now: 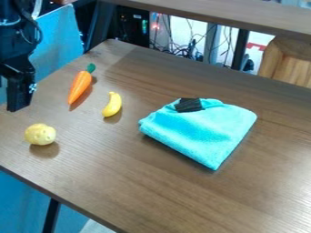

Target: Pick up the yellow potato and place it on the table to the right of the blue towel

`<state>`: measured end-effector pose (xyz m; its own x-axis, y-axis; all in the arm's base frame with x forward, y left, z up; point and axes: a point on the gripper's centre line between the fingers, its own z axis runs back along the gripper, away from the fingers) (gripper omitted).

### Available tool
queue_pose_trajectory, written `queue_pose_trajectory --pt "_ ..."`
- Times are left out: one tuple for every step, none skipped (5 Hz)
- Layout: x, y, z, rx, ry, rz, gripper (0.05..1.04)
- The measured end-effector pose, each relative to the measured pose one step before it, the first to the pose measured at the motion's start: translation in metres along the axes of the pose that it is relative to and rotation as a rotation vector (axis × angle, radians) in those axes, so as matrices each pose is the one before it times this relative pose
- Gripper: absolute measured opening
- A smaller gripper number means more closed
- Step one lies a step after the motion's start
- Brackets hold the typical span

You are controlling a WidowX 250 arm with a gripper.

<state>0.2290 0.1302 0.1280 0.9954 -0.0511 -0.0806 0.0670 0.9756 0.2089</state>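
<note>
A broad bare stretch of the brown tabletop [152,191] runs along the near side and on to the right, open to a low pass, and another open band lies beyond the blue cloth [200,132] toward the far edge. The folded cloth blocks a low sweep through the middle, its black patch [189,105] on the far side. On the left, the carrot [80,86] and banana [112,104] leave only a narrow gap between them, with wider room between the banana and the potato [41,134].

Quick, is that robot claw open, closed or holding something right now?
Gripper: left of the toy carrot, no held object visible; it is open.
</note>
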Motion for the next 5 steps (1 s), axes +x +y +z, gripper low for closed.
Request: queue_pose_trajectory --pt "-0.0007 -0.00244 -0.00554 -0.0108 0.0194 -0.0061 1.01" --pt "0.00139 -0.00206 -0.00477 0.0108 -0.0011 0.0276 1.01" --pt "0.00537 -0.00192 -0.01008 0.0469 0.0277 -0.0775 1.01" --pt "0.00834 -0.00054 -0.01031 0.102 0.032 -0.2078 1.01" --pt "0.01083 -0.00393 -0.00591 0.0748 0.0666 -0.2801 1.01"
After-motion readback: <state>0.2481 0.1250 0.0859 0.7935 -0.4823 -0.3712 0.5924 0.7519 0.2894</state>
